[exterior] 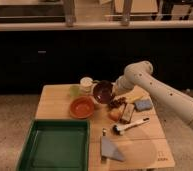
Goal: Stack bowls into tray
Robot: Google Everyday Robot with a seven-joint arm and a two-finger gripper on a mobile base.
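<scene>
at the back of the bench [55, 102], gripper [116, 90] sits at the right rim of the maroon bowl [102, 92]. fingers look clamped on that rim, bowl tipped up with its opening toward the camera. arm reaches in from the right. orange bowl [82, 107] sits flat on the bench just front-left of the maroon one. tray [60, 122] lies at the front-left corner, both bowls outside it. pale green cup [74, 90] and cream container [86, 83] just left of the maroon bowl. grey wedge piece [111, 149] beside the tray's right side; brush [130, 125] and blue sponge [143, 104] further right.
</scene>
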